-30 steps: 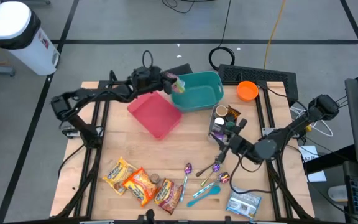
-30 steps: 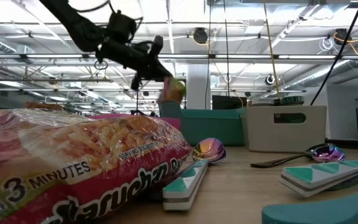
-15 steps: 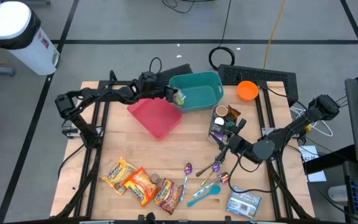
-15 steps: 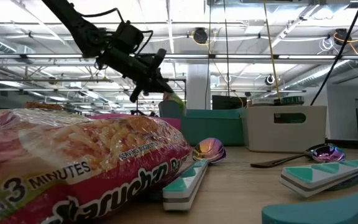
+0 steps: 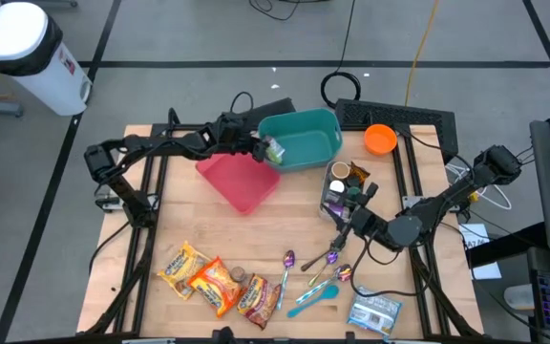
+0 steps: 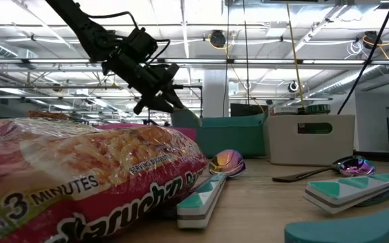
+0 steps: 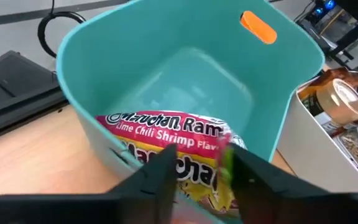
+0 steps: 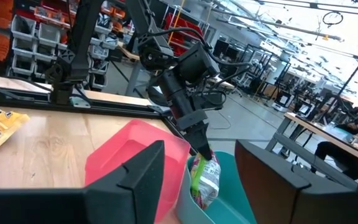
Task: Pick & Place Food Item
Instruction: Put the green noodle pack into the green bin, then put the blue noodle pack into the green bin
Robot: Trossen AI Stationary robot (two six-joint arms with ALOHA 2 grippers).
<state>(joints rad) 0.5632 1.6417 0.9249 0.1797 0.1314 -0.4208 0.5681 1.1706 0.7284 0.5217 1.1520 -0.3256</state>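
Note:
A pink and green ramen packet [image 7: 173,134] lies over the near-left wall of the teal bin [image 5: 304,139], its far part down inside the bin. My left gripper [image 5: 264,146] reaches over that wall, slanting down. Its fingers are parted, one on either side of the packet's near end. In the right wrist view the packet [image 8: 205,177] hangs just under those fingertips. My right gripper [image 5: 340,222] waits open with nothing between its fingers, above the table right of the middle. My left gripper comes at the packet's near end [image 7: 194,168] slanting down from the table's left, one finger [image 7: 157,180] on either side of it. I cannot tell whether the fingers touch it. The packet leans on the bin's wall.
A pink bin [image 5: 242,177] stands just near of the teal one. A white organiser [image 5: 344,189] with jars and an orange bowl [image 5: 380,139] are to the right. Several ramen packets [image 5: 216,280], spoons [image 5: 311,269] and a silver pouch [image 5: 375,312] lie near the front edge.
My left gripper has sunk and tipped its fingers downward over the teal bin's left wall. The ramen packet came down with it, from above the rim to against the bin's wall.

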